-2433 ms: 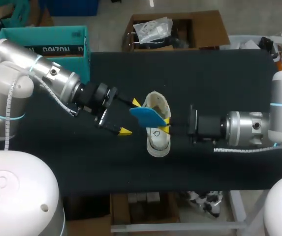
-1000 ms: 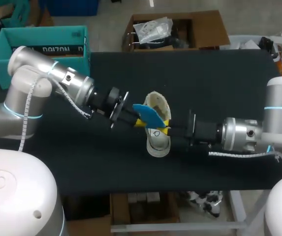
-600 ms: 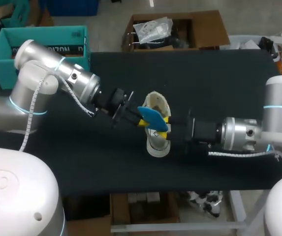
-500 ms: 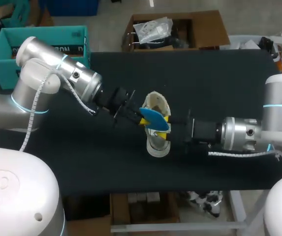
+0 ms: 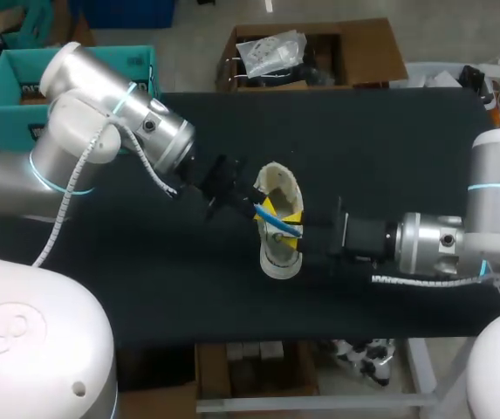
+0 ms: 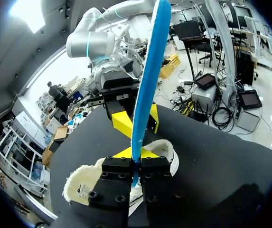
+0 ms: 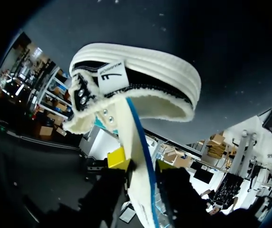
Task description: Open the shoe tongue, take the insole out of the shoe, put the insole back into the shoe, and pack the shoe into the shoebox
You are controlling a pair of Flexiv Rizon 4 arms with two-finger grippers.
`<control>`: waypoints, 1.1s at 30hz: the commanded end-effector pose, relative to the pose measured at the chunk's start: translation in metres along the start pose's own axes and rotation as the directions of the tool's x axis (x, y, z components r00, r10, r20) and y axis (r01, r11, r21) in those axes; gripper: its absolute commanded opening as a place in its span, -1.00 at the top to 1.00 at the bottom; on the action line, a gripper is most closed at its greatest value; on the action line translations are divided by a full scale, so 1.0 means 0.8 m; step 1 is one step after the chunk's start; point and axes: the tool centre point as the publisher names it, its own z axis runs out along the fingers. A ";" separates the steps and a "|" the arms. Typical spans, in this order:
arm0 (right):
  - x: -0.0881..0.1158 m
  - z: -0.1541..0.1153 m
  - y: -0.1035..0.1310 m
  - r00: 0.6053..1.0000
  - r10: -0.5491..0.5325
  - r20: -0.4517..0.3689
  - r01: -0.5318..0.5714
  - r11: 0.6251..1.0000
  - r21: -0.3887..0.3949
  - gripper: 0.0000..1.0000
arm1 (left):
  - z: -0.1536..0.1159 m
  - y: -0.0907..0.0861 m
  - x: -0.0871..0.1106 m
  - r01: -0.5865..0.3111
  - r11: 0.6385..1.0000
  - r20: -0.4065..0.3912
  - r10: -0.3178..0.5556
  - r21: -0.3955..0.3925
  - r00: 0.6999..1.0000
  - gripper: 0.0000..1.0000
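Blue insole (image 6: pixel 147 71) stands on edge over the opening of the shoe (image 5: pixel 277 257), clamped in your left gripper (image 6: pixel 133 156), while your right gripper (image 7: pixel 139 164) beside the shoe is part open, its fingers on either side of the insole.

The big table (image 5: pixel 389 148) has a black top. It is flat, plain and dark all over.

Blue insole (image 6: pixel 147 80). Shoe (image 7: pixel 140 57): black upper, white sole, cream fleece lining, white tongue (image 7: pixel 135 161), white label with a black mark. Left gripper (image 5: pixel 265 209) and right gripper (image 5: pixel 291 236) black with yellow tips, table (image 5: pixel 389 148) black, arms (image 5: pixel 119 122) silver-white with teal rings.
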 end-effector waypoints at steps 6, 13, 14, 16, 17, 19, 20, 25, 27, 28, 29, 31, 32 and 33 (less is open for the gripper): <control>0.007 0.013 0.011 1.000 -0.027 -0.007 0.027 1.000 -0.008 0.71 | -0.003 0.019 -0.005 0.007 1.000 -0.024 -0.007 -0.006 1.000 1.00; 0.015 0.022 0.021 1.000 -0.016 -0.025 0.014 0.998 -0.053 1.00 | 0.000 0.030 -0.012 0.010 1.000 -0.042 -0.011 -0.018 0.999 1.00; 0.016 0.023 0.024 1.000 -0.014 -0.028 0.012 0.998 -0.060 1.00 | 0.001 0.033 -0.014 0.012 1.000 -0.046 -0.012 -0.018 0.999 1.00; 0.017 0.025 0.028 0.999 -0.008 -0.041 0.005 0.997 -0.079 1.00 | 0.003 0.038 -0.017 0.016 1.000 -0.054 -0.017 -0.018 0.998 1.00; 0.018 0.026 0.031 0.999 0.003 -0.049 -0.008 0.995 -0.098 1.00 | 0.004 0.041 -0.018 0.018 1.000 -0.059 -0.019 -0.017 0.998 1.00; 0.020 0.028 0.035 0.998 0.010 -0.058 -0.016 0.994 -0.110 1.00 | 0.008 0.046 -0.021 0.024 1.000 -0.068 -0.025 -0.014 0.997 1.00; 0.021 0.029 0.037 0.998 0.019 -0.062 -0.026 0.992 -0.120 1.00 | 0.009 0.049 -0.023 0.026 1.000 -0.073 -0.027 -0.014 0.997 1.00; 0.026 0.026 0.051 0.997 0.037 -0.072 -0.045 0.991 -0.123 1.00 | 0.019 0.062 -0.026 0.044 0.999 -0.088 -0.044 -0.008 0.995 1.00; 0.028 0.023 0.056 0.996 0.041 -0.078 -0.050 0.991 -0.120 1.00 | 0.021 0.067 -0.028 0.054 0.999 -0.090 -0.055 -0.006 0.994 1.00; 0.029 0.022 0.058 0.996 0.048 -0.081 -0.058 0.991 -0.122 1.00 | 0.021 0.068 -0.028 0.056 0.998 -0.091 -0.056 -0.005 0.994 1.00; 0.030 0.021 0.061 0.995 0.051 -0.082 -0.060 0.991 -0.122 1.00 | 0.022 0.069 -0.027 0.058 0.998 -0.092 -0.058 -0.005 0.994 1.00; 0.030 0.020 0.064 0.995 0.058 -0.084 -0.068 0.991 -0.114 1.00 | 0.022 0.070 -0.027 0.061 0.998 -0.094 -0.061 -0.001 0.994 1.00; 0.031 0.019 0.068 0.994 0.061 -0.087 -0.071 0.991 -0.111 1.00 | 0.022 0.071 -0.027 0.063 0.998 -0.095 -0.062 0.000 0.994 1.00; 0.032 0.018 0.069 0.994 0.063 -0.089 -0.072 0.991 -0.108 1.00 | 0.022 0.072 -0.027 0.064 0.998 -0.096 -0.064 0.002 0.993 1.00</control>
